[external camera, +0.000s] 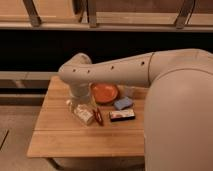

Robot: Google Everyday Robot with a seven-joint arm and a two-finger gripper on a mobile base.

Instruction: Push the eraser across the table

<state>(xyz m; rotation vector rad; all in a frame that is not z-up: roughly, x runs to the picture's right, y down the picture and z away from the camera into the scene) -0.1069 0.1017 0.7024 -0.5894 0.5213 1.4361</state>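
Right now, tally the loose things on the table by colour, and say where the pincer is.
Orange: 1, the bowl
Light blue: 1, the pad
Red: 1, the slim oblong object
Dark with a white band: 1, the eraser
Clear with a white label: 1, the bottle
Total: 5
The pincer is well above the table, beside the slim oblong object, on its side away from the eraser.

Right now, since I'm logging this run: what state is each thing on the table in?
eraser, flat on the table, untouched
bowl, upright
blue pad, flat beside the bowl
clear bottle, lying on its side
red oblong object, lying beside the gripper
gripper, well above the table, left of the eraser, not touching it
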